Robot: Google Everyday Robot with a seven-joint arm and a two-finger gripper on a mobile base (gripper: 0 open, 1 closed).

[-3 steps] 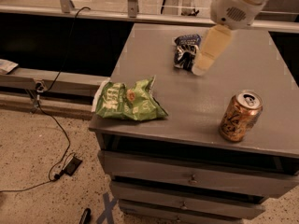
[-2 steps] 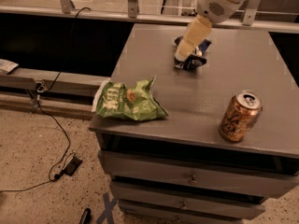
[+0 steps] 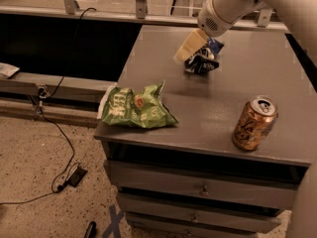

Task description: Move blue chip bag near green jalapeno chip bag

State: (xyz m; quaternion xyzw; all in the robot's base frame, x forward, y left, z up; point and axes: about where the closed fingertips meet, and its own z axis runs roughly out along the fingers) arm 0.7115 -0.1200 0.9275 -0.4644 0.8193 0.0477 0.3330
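Observation:
The blue chip bag (image 3: 203, 62) lies crumpled on the grey cabinet top (image 3: 208, 108), toward the back middle. The gripper (image 3: 185, 52), pale cream at the end of a white arm, reaches down from the upper right. It sits at the blue bag's left edge and covers part of it. The green jalapeno chip bag (image 3: 135, 108) lies flat at the front left corner of the top, well apart from the blue bag and the gripper.
An orange soda can (image 3: 254, 123) stands upright near the front right edge. The cabinet has drawers (image 3: 200, 187) below. Cables (image 3: 59, 148) and a small black device lie on the speckled floor to the left. A dark ledge and rail run behind.
The gripper has moved left, from the blue bag's right side across it to its left edge. The blue bag looks slightly shifted. The green bag and can have not moved.

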